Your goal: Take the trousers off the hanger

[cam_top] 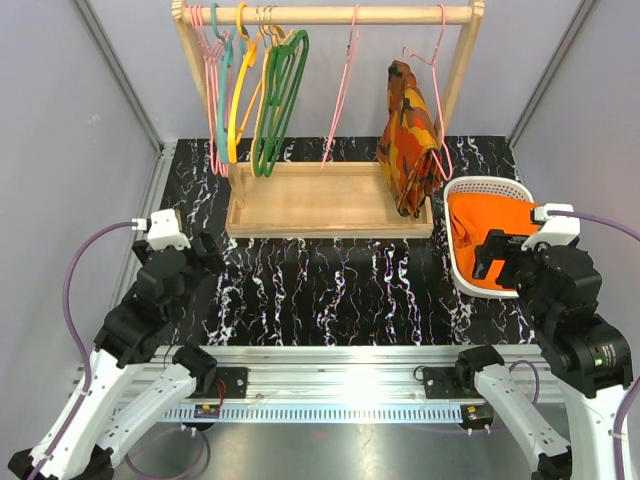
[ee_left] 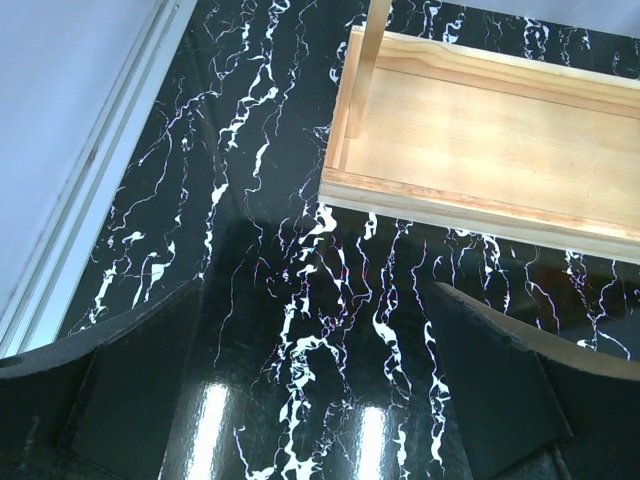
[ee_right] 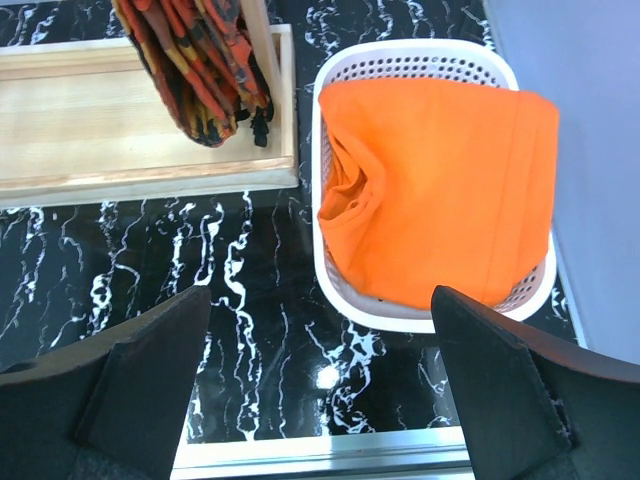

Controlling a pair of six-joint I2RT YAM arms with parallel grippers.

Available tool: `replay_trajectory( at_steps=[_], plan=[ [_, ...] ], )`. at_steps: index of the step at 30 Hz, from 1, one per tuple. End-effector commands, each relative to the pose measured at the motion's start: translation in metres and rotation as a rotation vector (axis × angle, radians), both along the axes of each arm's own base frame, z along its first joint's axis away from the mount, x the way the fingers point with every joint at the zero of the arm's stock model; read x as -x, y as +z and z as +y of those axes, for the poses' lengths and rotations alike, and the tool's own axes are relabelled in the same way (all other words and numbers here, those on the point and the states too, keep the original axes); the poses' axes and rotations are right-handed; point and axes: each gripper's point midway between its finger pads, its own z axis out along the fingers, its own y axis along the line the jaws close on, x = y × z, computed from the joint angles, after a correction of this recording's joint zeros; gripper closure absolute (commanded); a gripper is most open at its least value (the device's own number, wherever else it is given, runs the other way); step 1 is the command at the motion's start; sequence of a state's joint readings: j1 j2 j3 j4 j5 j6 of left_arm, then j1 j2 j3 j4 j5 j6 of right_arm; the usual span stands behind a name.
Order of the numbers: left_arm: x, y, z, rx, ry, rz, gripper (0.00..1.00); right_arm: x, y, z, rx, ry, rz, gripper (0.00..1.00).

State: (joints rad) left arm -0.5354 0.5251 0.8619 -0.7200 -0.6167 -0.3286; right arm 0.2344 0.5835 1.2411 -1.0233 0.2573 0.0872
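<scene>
Lying in the white basket [ee_right: 400,62], the trousers [ee_right: 440,190] are judged freed from the hanger [cam_top: 340,100]; left gripper [ee_left: 317,290] and right gripper [ee_right: 320,295], spread empty, are best held clear.

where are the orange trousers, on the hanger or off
Off: the trousers lie bunched inside the white basket.

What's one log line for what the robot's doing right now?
trousers: in white basket | left gripper: open, empty | right gripper: open, empty, near basket
</scene>
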Motion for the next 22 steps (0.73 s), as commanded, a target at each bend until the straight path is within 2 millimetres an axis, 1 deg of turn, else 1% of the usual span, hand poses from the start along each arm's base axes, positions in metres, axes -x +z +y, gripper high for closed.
replay_trajectory(
  at_steps=[1,5,7,9,14,16,22],
  plan=[
    [-0.004,0.012,-0.001,0.018,-0.002,-0.052,0.01,-0.004,0.006,-0.011,0.046,-0.047,-0.022,0.01],
    [-0.005,0.01,-0.002,0.016,-0.002,-0.046,0.01,-0.009,0.0,-0.003,0.029,-0.022,0.001,0.01],
    [-0.005,0.01,-0.002,0.017,-0.001,-0.045,0.01,-0.012,0.0,-0.001,0.015,-0.017,-0.002,0.01],
    [-0.004,0.012,-0.001,0.024,0.002,-0.053,0.01,-0.014,-0.003,0.003,0.007,-0.006,0.009,0.01],
    [-0.003,0.013,0.0,0.03,0.008,-0.062,0.01,-0.018,-0.006,0.006,0.004,0.003,0.024,0.01],
    [-0.003,0.011,0.0,0.028,0.005,-0.055,0.01,-0.019,-0.005,0.005,0.004,0.002,0.016,0.01],
    [-0.003,0.013,0.002,0.029,0.02,-0.062,0.01,-0.02,-0.009,0.005,0.006,-0.005,0.03,0.0]
  ],
)
